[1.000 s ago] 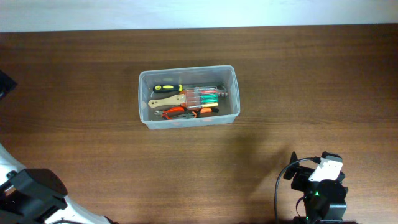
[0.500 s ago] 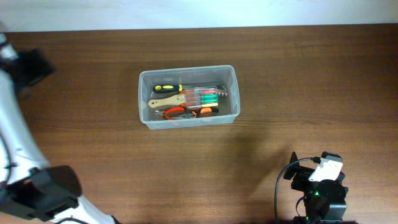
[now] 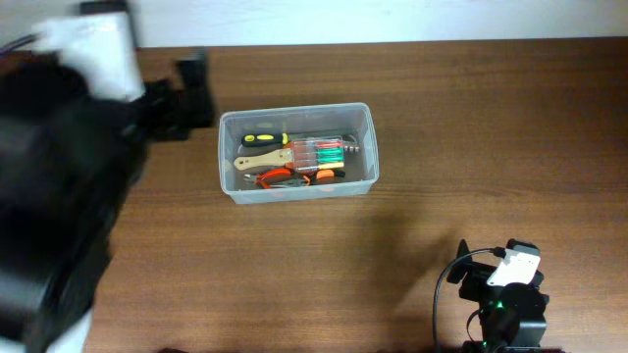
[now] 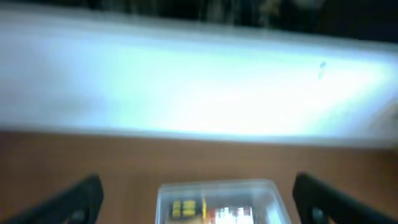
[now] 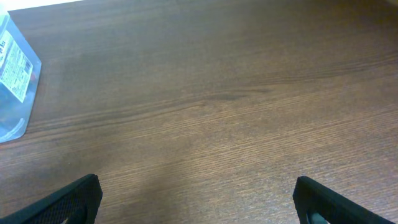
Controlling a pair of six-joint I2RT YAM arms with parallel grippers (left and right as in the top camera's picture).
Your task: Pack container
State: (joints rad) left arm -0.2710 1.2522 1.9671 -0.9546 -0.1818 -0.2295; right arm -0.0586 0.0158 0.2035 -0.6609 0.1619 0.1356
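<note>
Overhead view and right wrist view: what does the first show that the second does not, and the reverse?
Only the overhead view shows the tools inside the container: a yellow-handled screwdriver, a wooden-handled tool and an orange-handled tool, plus the blurred left arm beside it. Only the right wrist view shows a printed label on the container's wall and the right gripper with its fingers spread apart, holding nothing. Both show the container and the brown wooden table.

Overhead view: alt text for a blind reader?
A clear container of hand tools sits on a wooden table. The blurred left arm fills the upper left, its open gripper beside the container's left end; the right arm sits lower right.
</note>
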